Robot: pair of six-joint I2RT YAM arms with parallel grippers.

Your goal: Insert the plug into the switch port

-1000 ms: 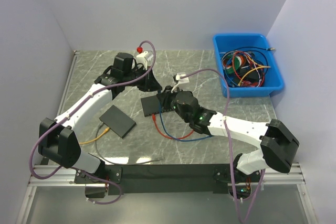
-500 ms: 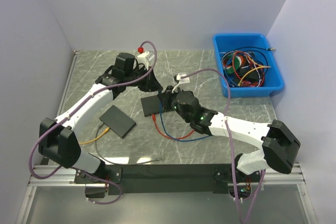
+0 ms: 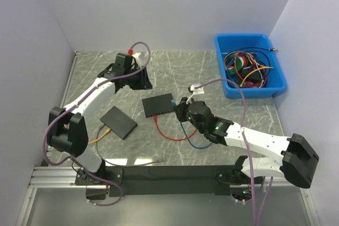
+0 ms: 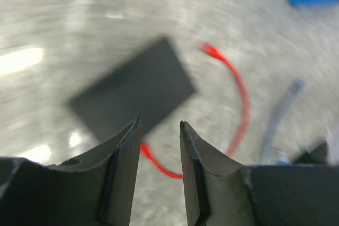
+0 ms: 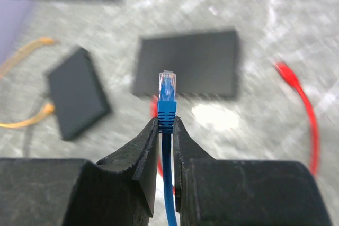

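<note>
The black switch (image 3: 158,105) lies flat at mid-table; it also shows in the right wrist view (image 5: 188,64) and the left wrist view (image 4: 135,88). My right gripper (image 3: 183,113) is just right of the switch. It (image 5: 166,124) is shut on the boot of the blue plug (image 5: 167,95), whose clear tip points at the switch's near side with a gap between them. The blue cable (image 3: 198,141) trails behind it. My left gripper (image 3: 140,79) hovers behind and left of the switch. It (image 4: 159,125) is open and empty.
A second black box (image 3: 118,121) with a yellow cable (image 3: 98,138) lies left of the switch. A red cable (image 3: 169,133) curves in front of the switch. A blue bin (image 3: 249,72) full of cables stands at the back right.
My left gripper has pulled back and left, away from the switch. My right gripper has drawn back to the right and nearer, still holding the blue plug.
</note>
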